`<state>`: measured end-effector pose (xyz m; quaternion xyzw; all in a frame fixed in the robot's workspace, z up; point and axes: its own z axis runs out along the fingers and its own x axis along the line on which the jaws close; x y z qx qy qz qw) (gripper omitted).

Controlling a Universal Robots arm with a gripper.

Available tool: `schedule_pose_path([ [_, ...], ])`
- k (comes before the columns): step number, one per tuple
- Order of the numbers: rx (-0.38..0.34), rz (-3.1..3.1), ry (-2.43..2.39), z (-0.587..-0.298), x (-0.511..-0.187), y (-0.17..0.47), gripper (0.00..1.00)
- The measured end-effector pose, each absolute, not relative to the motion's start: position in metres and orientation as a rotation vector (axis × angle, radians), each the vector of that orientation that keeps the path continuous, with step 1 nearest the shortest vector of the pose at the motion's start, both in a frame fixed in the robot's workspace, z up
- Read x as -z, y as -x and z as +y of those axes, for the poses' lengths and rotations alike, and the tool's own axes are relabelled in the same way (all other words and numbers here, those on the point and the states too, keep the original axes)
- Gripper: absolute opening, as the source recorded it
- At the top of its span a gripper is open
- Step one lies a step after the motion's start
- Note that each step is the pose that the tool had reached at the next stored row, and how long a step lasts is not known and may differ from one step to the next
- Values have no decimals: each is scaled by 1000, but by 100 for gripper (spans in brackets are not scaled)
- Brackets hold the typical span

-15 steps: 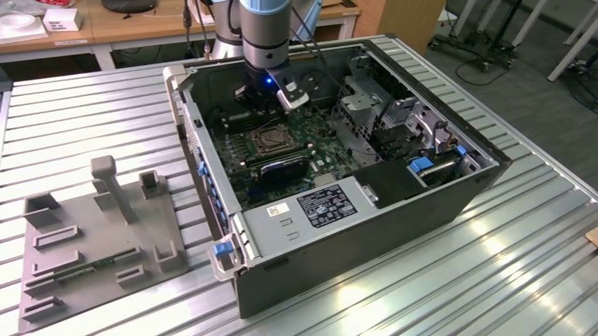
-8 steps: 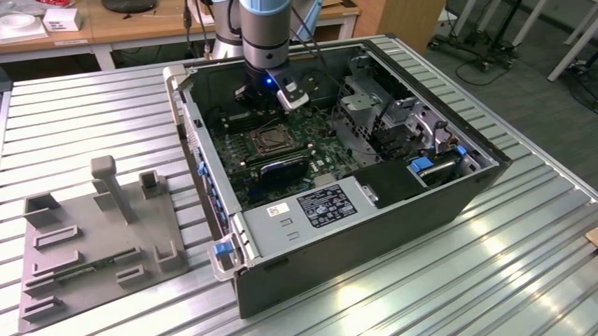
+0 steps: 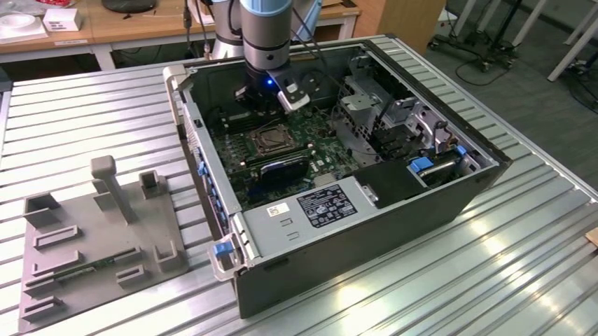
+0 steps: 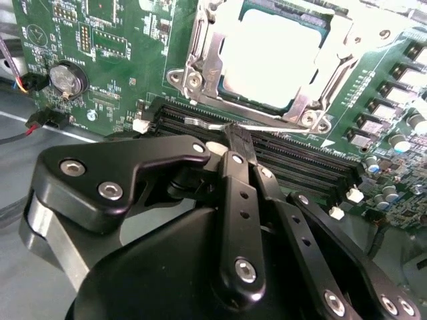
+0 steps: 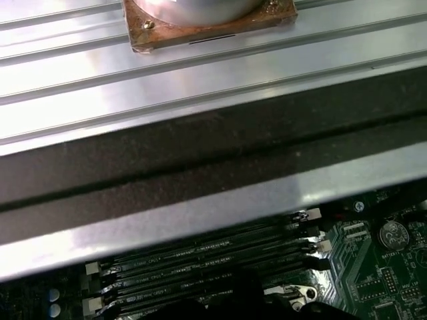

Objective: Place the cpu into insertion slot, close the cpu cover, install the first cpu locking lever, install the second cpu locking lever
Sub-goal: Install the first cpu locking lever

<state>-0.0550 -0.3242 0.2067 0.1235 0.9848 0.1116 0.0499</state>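
— Inside the open computer case (image 3: 402, 203), as the exterior view has it, where is the gripper found?

— The gripper (image 3: 259, 110) is held on the arm (image 3: 266, 35) over the green motherboard (image 3: 280, 157), close beside the insertion slot (image 3: 266, 141). The case is stood on a slatted metal table (image 3: 523, 266). A grey fixture plate (image 3: 94, 245) is laid close beside it, on the exterior view's left.

— And the cpu?

— In the second wrist view the cpu (image 4: 270, 57) is seen seated in the slot. It is framed by the cpu cover (image 4: 200, 63), which is laid flat over its edges.

— How are the fingers held?

— The two black fingers (image 4: 233, 180) are closed together at their tips, and a thin silvery locking lever (image 4: 200, 123) lies just below them. The lever is stretched along the socket's edge, between the socket and the long black memory slots (image 4: 300, 167). The cpu is thus placed just past the fingertips, across the lever, and is not touched by them. A coin cell (image 4: 67, 79) is mounted on the board off to one side.

— What is given by the first wrist view?

— The memory slots (image 5: 200, 260) and the coin cell (image 5: 393, 233) are shown against the case's dark wall (image 5: 200, 167), with the table's slats (image 5: 200, 80) beyond it.
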Motion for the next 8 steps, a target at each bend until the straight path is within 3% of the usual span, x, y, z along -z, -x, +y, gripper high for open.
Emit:
schedule_pose_path([
  [8,-340,2999,-376,-325,-207,55,11],
])
